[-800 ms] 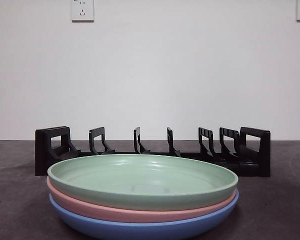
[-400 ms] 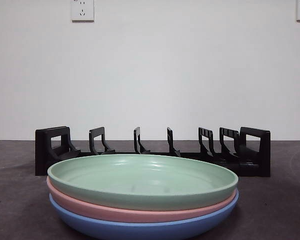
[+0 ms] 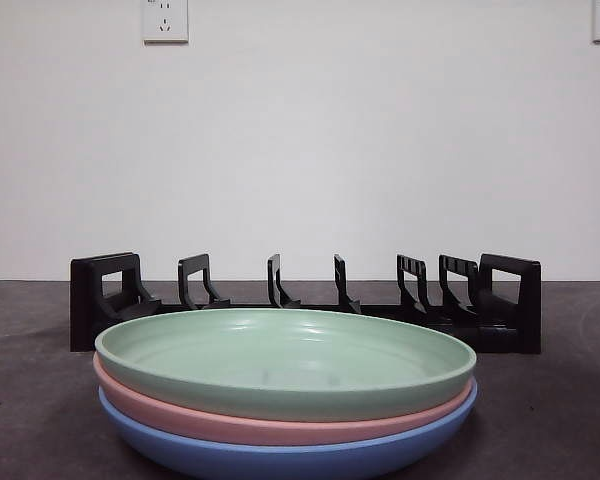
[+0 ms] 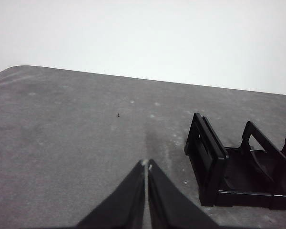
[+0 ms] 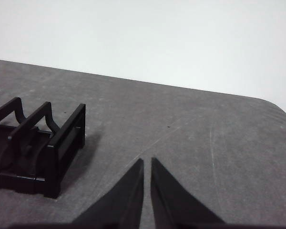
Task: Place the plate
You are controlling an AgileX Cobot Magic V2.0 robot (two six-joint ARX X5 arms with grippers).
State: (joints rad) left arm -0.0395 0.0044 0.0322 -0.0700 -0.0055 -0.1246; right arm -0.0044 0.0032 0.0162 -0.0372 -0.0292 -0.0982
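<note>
Three shallow plates sit stacked at the near edge of a dark grey table (image 3: 20, 400): a green plate (image 3: 285, 360) on top, a pink plate (image 3: 280, 425) under it and a blue plate (image 3: 290, 458) at the bottom. Just behind them, a black slotted plate rack (image 3: 305, 300) runs left to right, every slot vacant.

Neither arm appears in the front view. The left gripper (image 4: 146, 164) hangs above bare table off the rack's left end, jaws pressed together and holding nothing. The right gripper (image 5: 147, 161) hangs off the rack's right end, jaws nearly touching, also holding nothing.

The nested rims likely leave little room for a jaw, so lifting the green plate could drag the pink one. The rack's narrow slots could catch a tilted plate. Bare table lies on both sides of the rack.
</note>
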